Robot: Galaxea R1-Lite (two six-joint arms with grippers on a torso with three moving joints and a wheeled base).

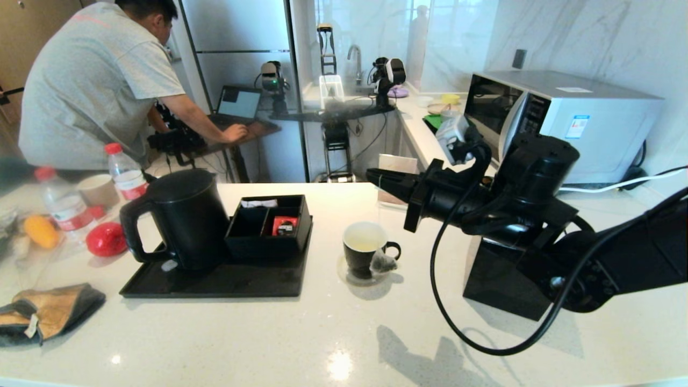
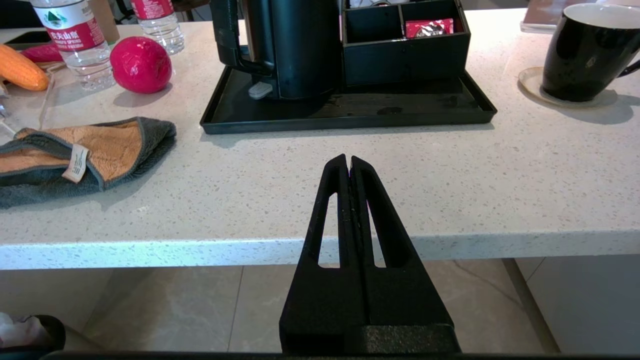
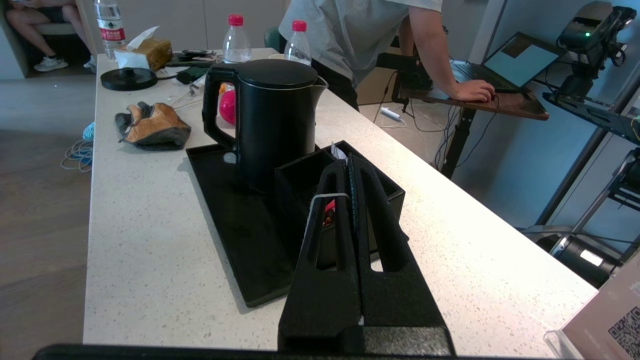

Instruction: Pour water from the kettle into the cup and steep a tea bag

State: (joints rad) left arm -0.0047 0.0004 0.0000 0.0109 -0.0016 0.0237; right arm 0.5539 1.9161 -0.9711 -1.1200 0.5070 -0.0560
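The left hand [image 2: 349,167] sat clenched and empty just off the near edge of the worktop [image 1: 333,333], well short of the black tray [image 1: 215,282].

On the worktop, to the right of the tray, the cup [image 1: 366,248] stood upright on a pale coaster. Its white inside looked to hold pale water [image 1: 365,242], though the head view was too small to be sure. The tea bag [image 1: 383,263] leaned against the cup's outside wall beside the handle, not in the water. It looked light and limp, a sachet that would crush or tear under a hard pinch, so the string or tag seemed the better place to hold; the tag did not show clearly. The ceramic cup was stiff, smooth and breakable, and probably best left standing.

The kettle [image 1: 185,215] stood on the tray's left part with its lid shut, touching the divided box. It was rigid and likely heavy with water; its loop handle, turned away from the cup, was the natural hold.

The right hand [image 1: 376,176] hung in the air above and behind the cup, clenched on the tea bag's thin string, pointing toward the tray.
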